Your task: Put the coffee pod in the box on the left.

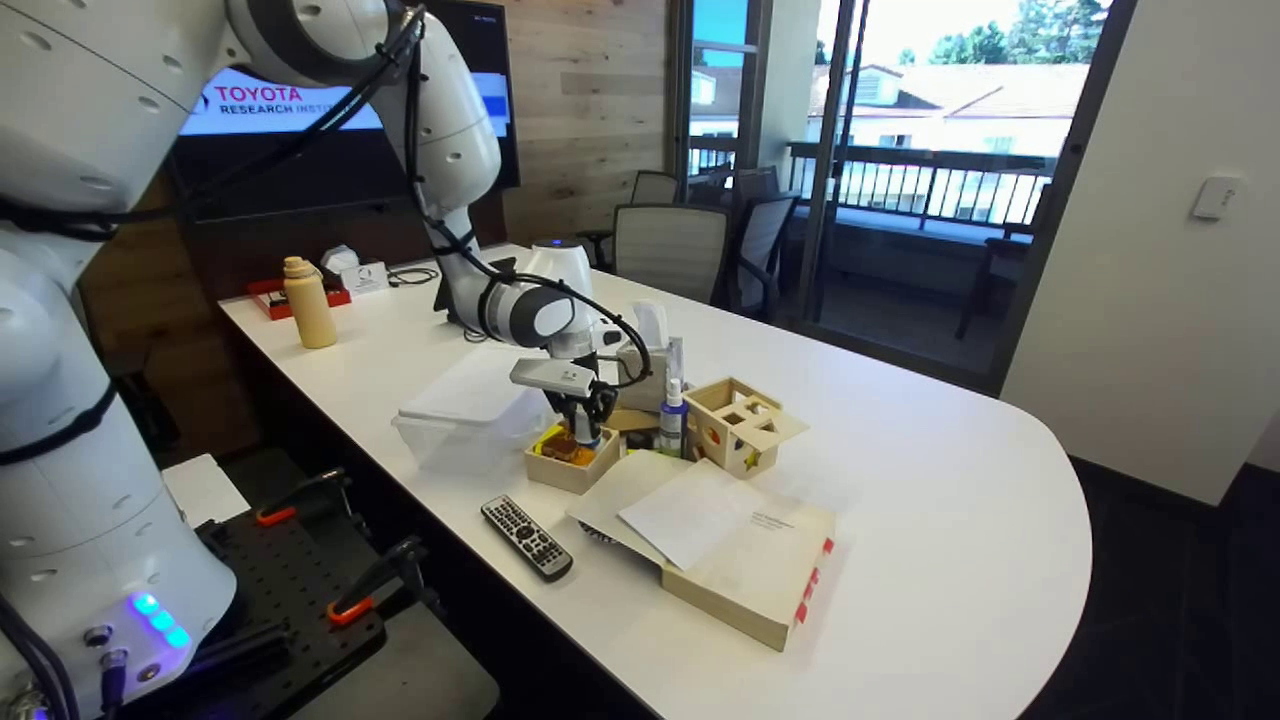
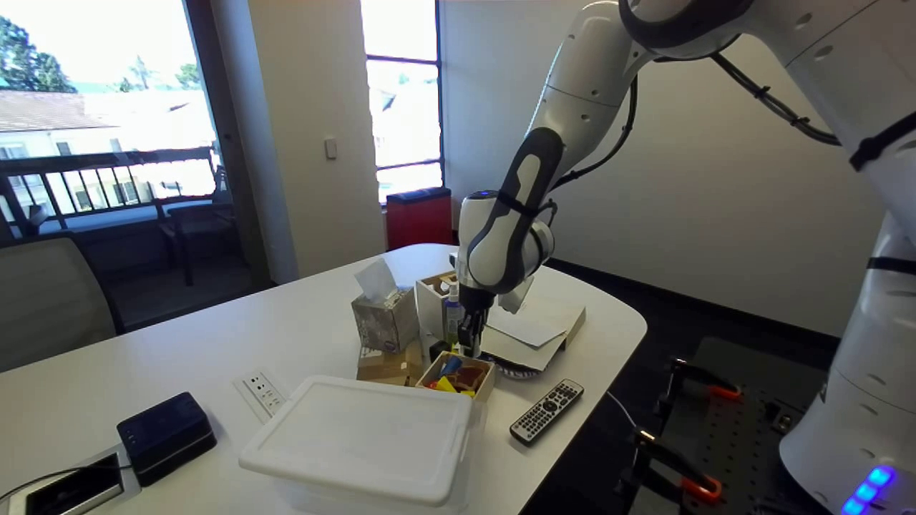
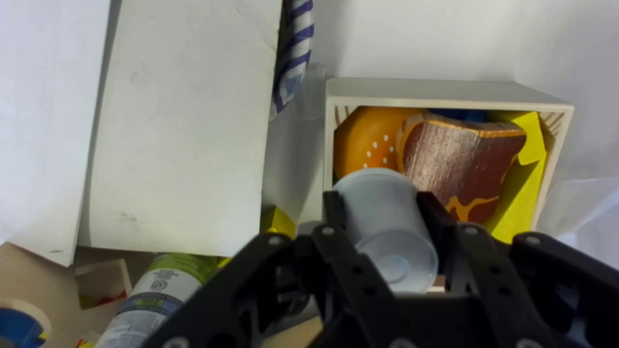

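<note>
The coffee pod [image 3: 387, 212] is a whitish cup between the two black fingers of my gripper [image 3: 379, 205] in the wrist view. The fingers touch it on both sides. The box [image 3: 449, 92] is low, tan and tray-like, and holds toy food and coloured blocks. It also shows in both exterior views [image 1: 560, 472] [image 2: 486, 386]. My gripper [image 1: 585, 412] points down with its fingertips over the box, at its edge near the spray bottle. In an exterior view the fingers [image 2: 469, 343] largely hide the pod. I cannot tell whether the pod touches the box's contents.
A lidded plastic bin [image 1: 470, 415] stands right beside the box. A spray bottle [image 1: 672, 420], a wooden shape cube [image 1: 740, 430] and a tissue box [image 2: 386, 322] on a cardboard box [image 2: 390, 368] crowd close. A thick book [image 1: 740, 560] and a remote [image 1: 527, 537] lie nearby.
</note>
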Tool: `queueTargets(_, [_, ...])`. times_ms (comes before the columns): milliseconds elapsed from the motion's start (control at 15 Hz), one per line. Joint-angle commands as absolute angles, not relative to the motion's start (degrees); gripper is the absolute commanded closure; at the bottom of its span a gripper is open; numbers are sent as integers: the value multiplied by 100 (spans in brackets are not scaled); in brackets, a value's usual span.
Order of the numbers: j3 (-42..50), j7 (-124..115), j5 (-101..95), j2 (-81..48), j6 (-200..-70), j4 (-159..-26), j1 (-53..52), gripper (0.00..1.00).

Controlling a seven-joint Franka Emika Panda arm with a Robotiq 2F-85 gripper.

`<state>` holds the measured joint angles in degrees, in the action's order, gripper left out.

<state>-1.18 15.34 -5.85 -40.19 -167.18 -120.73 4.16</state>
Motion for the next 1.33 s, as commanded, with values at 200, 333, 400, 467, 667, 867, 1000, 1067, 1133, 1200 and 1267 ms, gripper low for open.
queueTargets(200, [-124, 1553, -675, -4752, -16214, -11245, 518, 83])
queueTargets(333, [-154, 1574, -674, -4813, -16164, -11142, 535, 83])
queueTargets(400, [-177, 1593, -669, -4818, -16114, -11112, 544, 83])
queueTargets(467, [-204, 1611, -660, -4823, -16068, -11082, 556, 83])
queueTargets(667, [-296, 1698, -648, -4862, -15951, -10993, 595, 83])
queueTargets(867, [-443, 1841, -615, -4882, -15767, -10914, 668, 83])
queueTargets(1000, [-532, 1891, -584, -4908, -15614, -10836, 713, 83])
queueTargets(1067, [-557, 1918, -574, -4916, -15533, -10803, 728, 83])
queueTargets(1133, [-583, 1943, -560, -4925, -15457, -10770, 749, 83])
queueTargets(1200, [-590, 1930, -546, -4922, -15375, -10745, 752, 83])
queueTargets(1267, [-581, 1918, -543, -4933, -15314, -10709, 748, 83])
